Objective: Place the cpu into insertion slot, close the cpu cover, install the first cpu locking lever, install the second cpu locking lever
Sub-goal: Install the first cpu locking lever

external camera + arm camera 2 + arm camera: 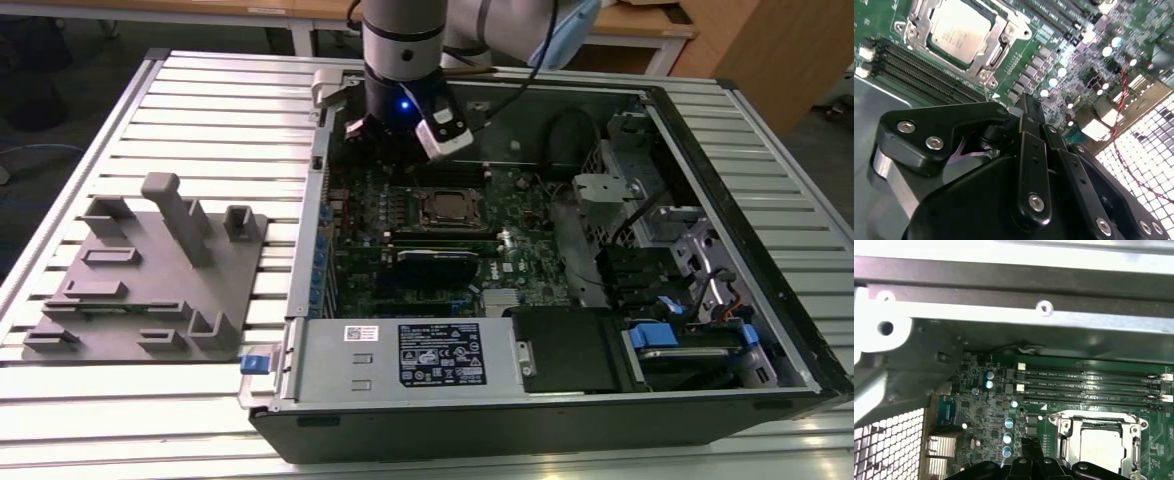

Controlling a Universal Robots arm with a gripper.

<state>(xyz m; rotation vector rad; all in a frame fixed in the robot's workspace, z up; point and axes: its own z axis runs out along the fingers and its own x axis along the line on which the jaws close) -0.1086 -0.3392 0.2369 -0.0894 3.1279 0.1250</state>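
Cpu [960,30] (seated) just beyond fingers [1027,112]

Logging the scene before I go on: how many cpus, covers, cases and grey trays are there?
cpu: 1
cover: 1
case: 1
grey tray: 1
Total: 4

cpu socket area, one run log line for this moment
dull silver square cpu: seated | thin silver metal cpu cover frame: down over it | black tool: shut, empty, beside the cover
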